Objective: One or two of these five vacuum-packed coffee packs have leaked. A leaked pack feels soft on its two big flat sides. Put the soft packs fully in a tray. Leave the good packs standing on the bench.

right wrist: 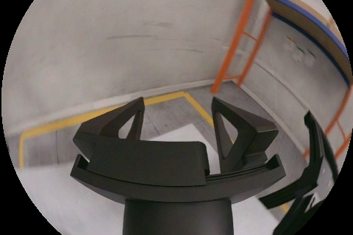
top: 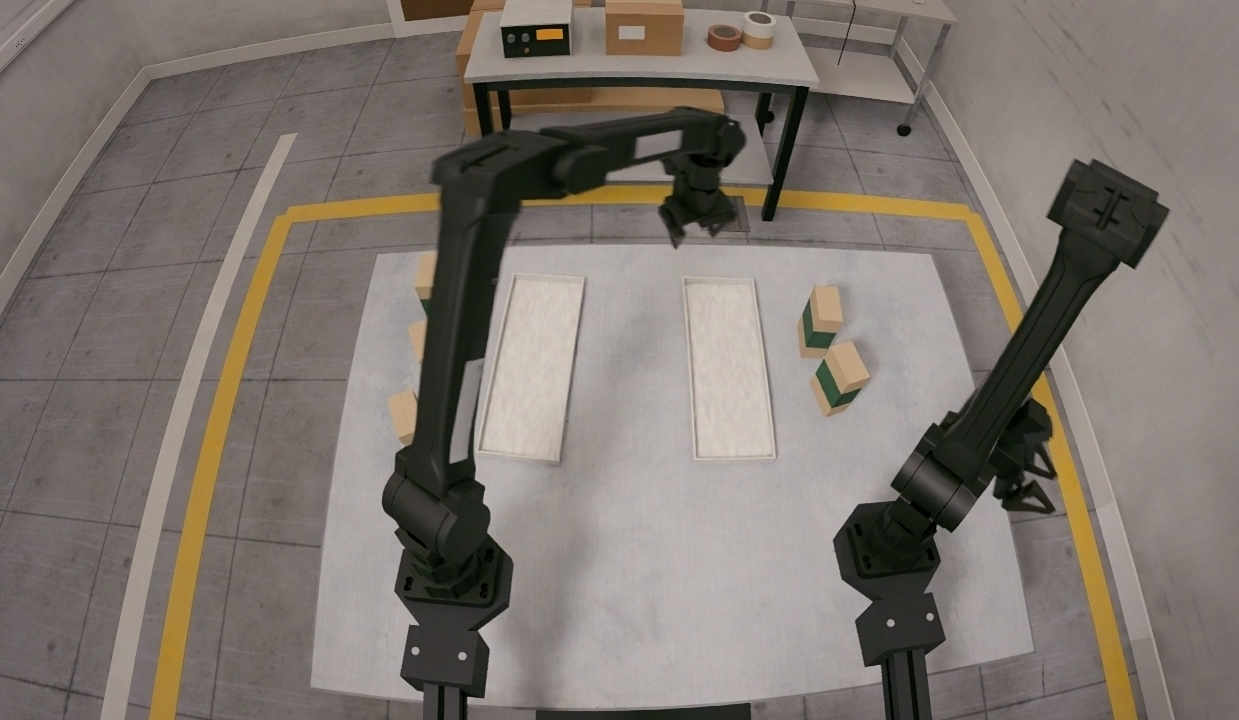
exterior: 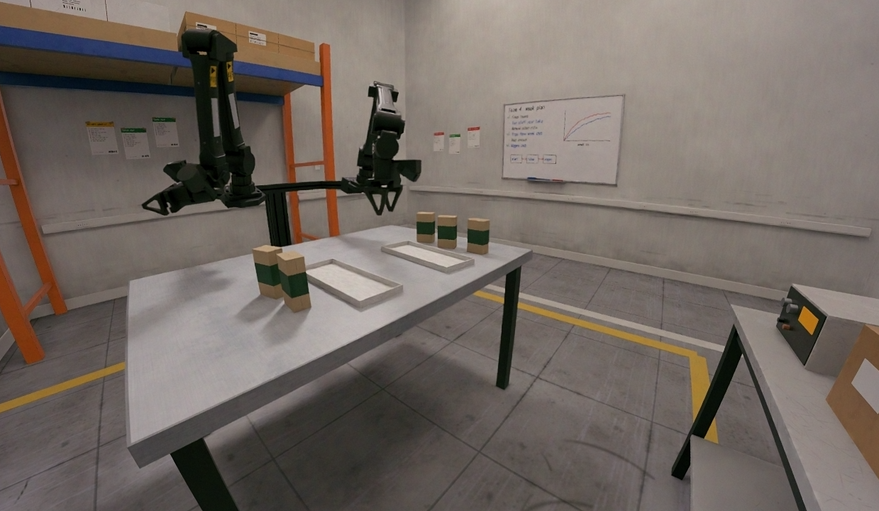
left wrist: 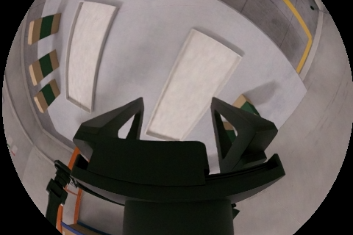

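Two coffee packs (top: 820, 320) (exterior: 267, 272) (top: 840, 377) (exterior: 294, 281), tan with green bands, stand right of the right tray (top: 729, 367) (exterior: 354, 282) (left wrist: 195, 84) in the top view. Three packs (exterior: 425, 227) (exterior: 447, 231) (exterior: 477, 235) (left wrist: 45, 28) (left wrist: 44, 67) (left wrist: 47, 95) stand left of the left tray (top: 533, 367) (exterior: 427, 255) (left wrist: 86, 55), partly hidden by my left arm in the top view. Both trays are empty. My left gripper (top: 695, 234) (exterior: 384, 213) (left wrist: 177, 99) is open and empty, high above the bench. My right gripper (top: 1052, 494) (exterior: 155, 208) (right wrist: 177, 99) is open and empty, beyond the bench's right side in the top view. Softness cannot be seen.
My left arm (top: 469, 295) extends over the left tray side in the top view. My right arm (top: 1008, 358) leans out toward the right wall. A second bench (top: 605, 67) with a box and tape rolls stands behind. An orange rack (exterior: 328, 140) (right wrist: 235, 44) stands by the wall.
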